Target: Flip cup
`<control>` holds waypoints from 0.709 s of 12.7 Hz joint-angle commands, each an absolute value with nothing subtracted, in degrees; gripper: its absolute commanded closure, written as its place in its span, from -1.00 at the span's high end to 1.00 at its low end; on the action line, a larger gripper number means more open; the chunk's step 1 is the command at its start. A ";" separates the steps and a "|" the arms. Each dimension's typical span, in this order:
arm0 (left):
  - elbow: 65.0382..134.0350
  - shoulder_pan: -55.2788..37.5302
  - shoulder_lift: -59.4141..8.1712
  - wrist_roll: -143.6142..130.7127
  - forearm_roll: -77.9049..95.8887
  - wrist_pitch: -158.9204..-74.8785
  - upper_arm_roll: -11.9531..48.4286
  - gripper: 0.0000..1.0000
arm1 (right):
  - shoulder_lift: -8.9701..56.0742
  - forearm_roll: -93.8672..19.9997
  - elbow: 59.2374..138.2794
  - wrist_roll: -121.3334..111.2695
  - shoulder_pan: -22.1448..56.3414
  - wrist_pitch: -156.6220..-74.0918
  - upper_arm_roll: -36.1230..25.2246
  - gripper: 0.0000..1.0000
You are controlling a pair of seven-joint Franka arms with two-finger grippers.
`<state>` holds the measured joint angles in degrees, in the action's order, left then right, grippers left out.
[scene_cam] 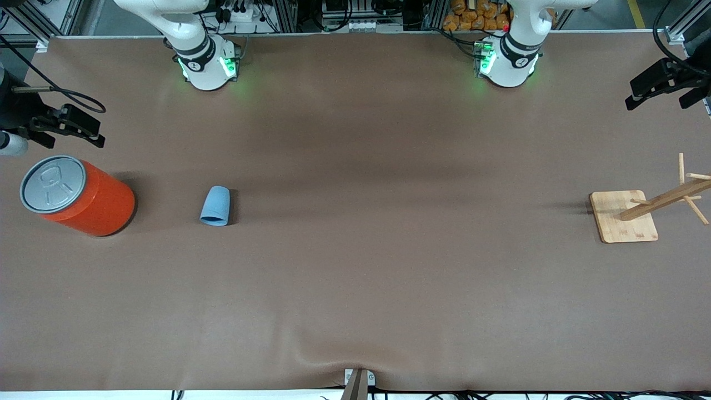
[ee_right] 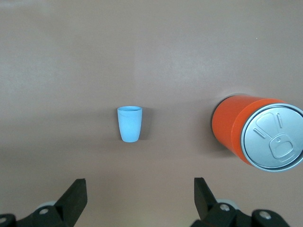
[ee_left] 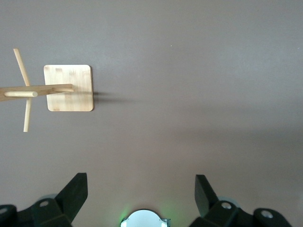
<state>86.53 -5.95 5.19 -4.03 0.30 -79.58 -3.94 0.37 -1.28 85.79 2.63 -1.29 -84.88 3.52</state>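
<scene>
The light-blue cup (scene_cam: 215, 205) (ee_right: 130, 123) lies on its side on the brown table, its mouth turned toward the front camera, beside the orange can. My right gripper (scene_cam: 91, 129) (ee_right: 140, 185) hangs high over the right arm's end of the table, open and empty, well apart from the cup. My left gripper (scene_cam: 655, 94) (ee_left: 141, 182) hangs high over the left arm's end of the table, also open with nothing between its fingers.
A big orange can (scene_cam: 83, 195) (ee_right: 253, 135) with a grey pull-tab lid stands upright toward the right arm's end. A wooden peg stand on a square bamboo base (scene_cam: 622, 222) (ee_left: 68, 87) stands at the left arm's end. Brown cloth (scene_cam: 389, 250) covers the table.
</scene>
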 commanded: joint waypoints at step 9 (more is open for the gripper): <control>84.81 -6.59 3.34 -2.99 -5.18 -78.22 -3.34 1.00 | 3.49 -0.26 84.46 2.20 -0.79 -84.72 3.87 1.00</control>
<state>86.45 -6.22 4.22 -3.90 -3.09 -79.49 -3.70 0.69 -1.28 85.82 2.60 -1.22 -84.87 3.53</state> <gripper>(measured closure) 0.000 0.000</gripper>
